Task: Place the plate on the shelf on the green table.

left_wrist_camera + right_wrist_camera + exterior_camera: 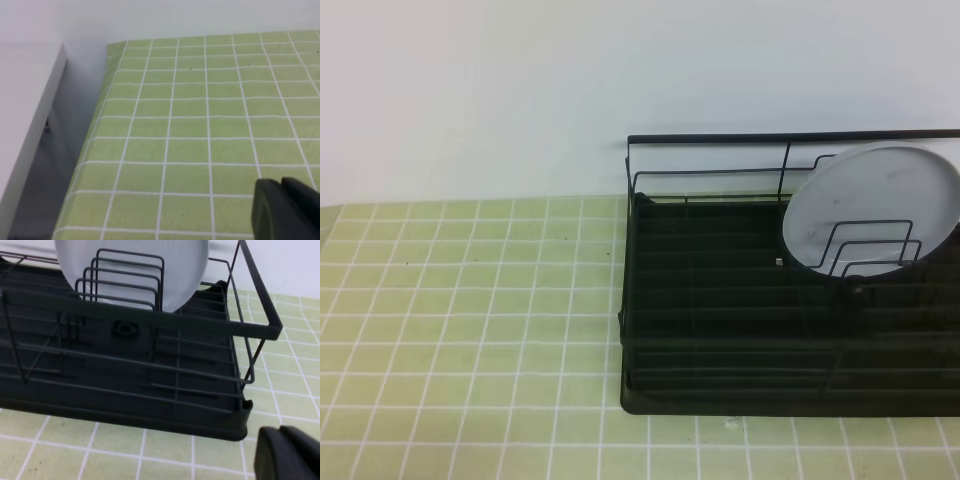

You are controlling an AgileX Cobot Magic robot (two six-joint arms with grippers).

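We see the plate [880, 205] already standing on edge in the rack [720, 340], leaning back behind the upright wire dividers [870, 250] at the rack's right end, its round face turned toward the front. The rack sits on the green table [470, 320], toward its right side. Our right gripper [287, 452] hangs low just in front of the rack's near right corner, so the plate lies ahead and up to the left of it; its fingers are closed together with nothing between them. Our left gripper [285, 210], likewise closed and empty, hovers over bare green tiles near the table's left edge, well apart from the rack. We judge the placing done. The white wall [520, 90] rises behind the table.
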